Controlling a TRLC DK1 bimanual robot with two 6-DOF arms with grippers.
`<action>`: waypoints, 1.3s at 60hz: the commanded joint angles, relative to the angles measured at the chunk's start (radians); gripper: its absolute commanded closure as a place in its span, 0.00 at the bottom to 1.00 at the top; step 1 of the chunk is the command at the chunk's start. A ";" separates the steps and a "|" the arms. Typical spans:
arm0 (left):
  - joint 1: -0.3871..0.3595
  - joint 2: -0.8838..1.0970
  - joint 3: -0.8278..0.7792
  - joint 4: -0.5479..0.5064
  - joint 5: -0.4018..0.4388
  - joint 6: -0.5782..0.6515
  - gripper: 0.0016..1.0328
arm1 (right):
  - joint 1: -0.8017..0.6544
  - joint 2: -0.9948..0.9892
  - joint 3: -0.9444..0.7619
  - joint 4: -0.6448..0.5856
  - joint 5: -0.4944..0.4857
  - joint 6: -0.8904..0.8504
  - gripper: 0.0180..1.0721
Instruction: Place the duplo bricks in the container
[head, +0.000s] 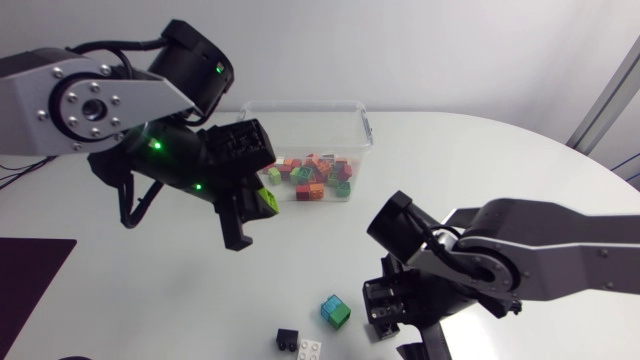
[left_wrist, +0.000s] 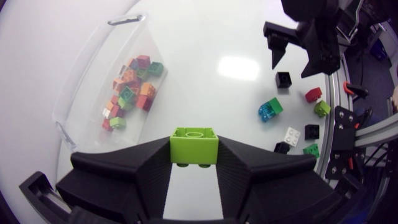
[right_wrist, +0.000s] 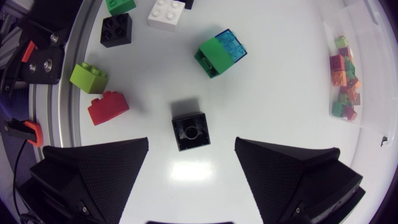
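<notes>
One lime green brick (left_wrist: 194, 145) is sitting tight between the two fingers of the left hand (left_wrist: 194, 167), so that hand is holding it. The hand is hanging over the desk (left_wrist: 236, 37), near the clear container (left_wrist: 79, 81) but not over it. Many small bricks (left_wrist: 129, 90) are lying bunched together inside.

If the left hand lets go here, I think the lime green brick is going to drop on the desk beside the container. The fingers are only pinching it near their tips, so a quick swing could make it slip out. If the hand goes in too low, it could bump the rim and push the container away.

The right hand (right_wrist: 191, 148) is spread wide, with a black brick (right_wrist: 191, 129) lying on the desk between its fingers, and neither finger is touching it. The brick is sitting a bit crooked to the fingers, so when they close it could twist or pop out.

A blue and green brick (right_wrist: 219, 53) is lying just ahead of it. A red brick (right_wrist: 107, 107) is lying near the desk's edge, so a careless push could knock it off.
</notes>
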 joint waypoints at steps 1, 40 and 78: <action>0.015 -0.015 0.041 0.011 0.009 -0.046 0.85 | 0.008 0.048 0.004 0.005 0.010 -0.055 0.05; 0.202 0.189 0.281 0.309 0.044 -0.414 0.85 | -0.006 0.201 0.035 0.081 -0.024 -0.204 0.60; 0.236 0.427 0.436 0.502 -0.091 -0.604 0.09 | -0.164 -0.110 0.252 -0.183 -0.099 -0.151 0.80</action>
